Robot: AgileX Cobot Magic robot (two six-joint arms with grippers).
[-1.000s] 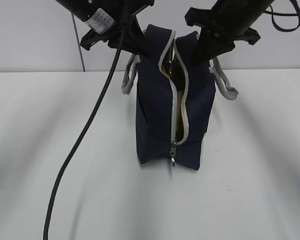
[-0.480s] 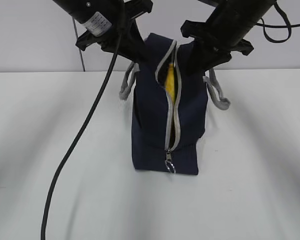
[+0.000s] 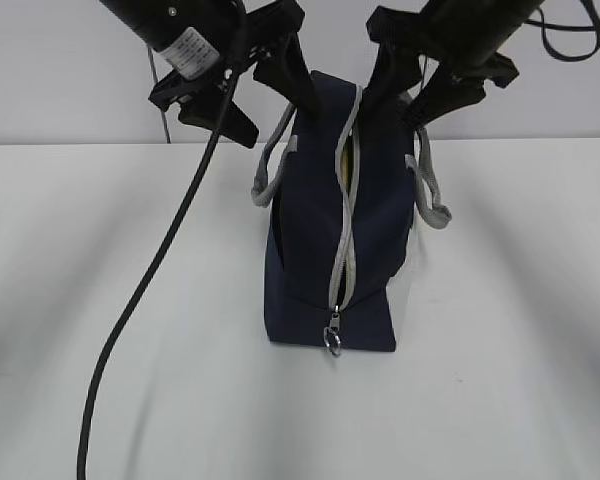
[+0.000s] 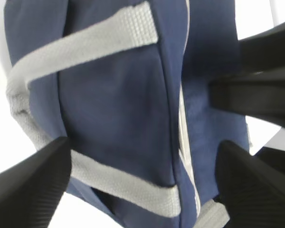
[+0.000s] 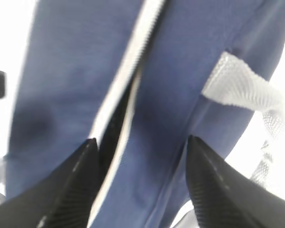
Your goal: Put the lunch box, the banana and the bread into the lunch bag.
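1. The lunch bag (image 3: 325,240) stands upright on the white bench (image 3: 100,300), near the middle of the exterior view, its narrow end toward the camera.
2. It is dark navy fabric with a grey zipper (image 3: 342,215) running from the top edge down the near end; a metal ring pull (image 3: 333,345) hangs at the zipper's lower end.
3. The zipper is parted along most of its length, leaving a narrow gap. A thin sliver of yellow (image 3: 349,160) shows in the gap near the top; what it belongs to cannot be told.
4. Grey webbing handles droop on both sides: the left handle (image 3: 268,175) and the right handle (image 3: 427,190).
5. A pale strip of side panel (image 3: 408,262) edges the bag's right side.
6. The left hand (image 3: 270,95) is above the bag's upper left corner with its fingers spread wide apart. In the left wrist view the navy side and a handle strap lie between the two fingers, and nothing is clamped.
7. The right hand (image 3: 408,90) is over the bag's upper right corner, fingers likewise apart. In the right wrist view the fingers straddle the cloth beside the zipper gap; whether they touch the fabric cannot be told.
8. A black cable (image 3: 150,290) hangs from the left arm down toward the bench.
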